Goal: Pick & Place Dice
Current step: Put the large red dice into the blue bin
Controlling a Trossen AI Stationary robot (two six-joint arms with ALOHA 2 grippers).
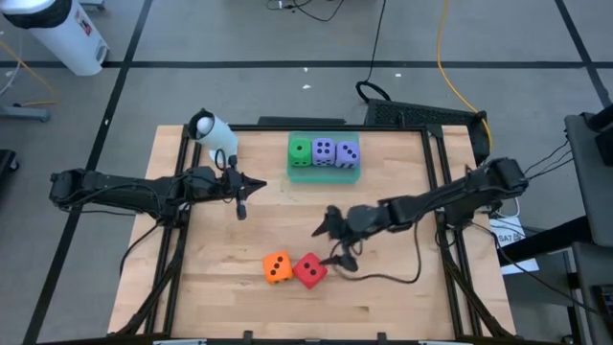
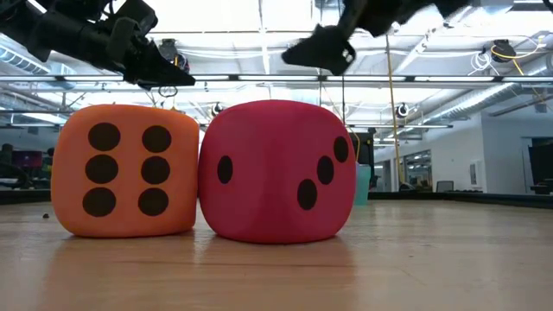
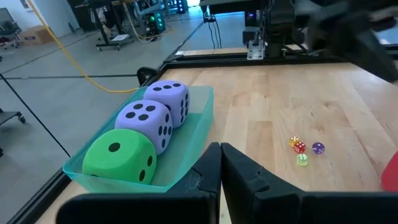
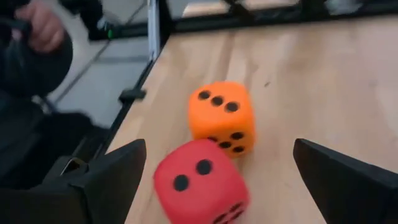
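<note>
While your right pincer [image 4: 214,180] hangs open above the red die [image 4: 200,182] | centre it, descend straight | left pincer [image 3: 219,163] closed, waiting.

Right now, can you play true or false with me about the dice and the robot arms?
1. The green die sits in the teal tray with two purple dice. True.
2. The orange die and the red die are stacked one on top of the other. False: they stand side by side on the table, touching.
3. The right gripper is open, close to the red die. True.
4. The left gripper is holding a purple die. False: it is shut and holds nothing.
5. The tray holds four dice. False: it holds three.
</note>
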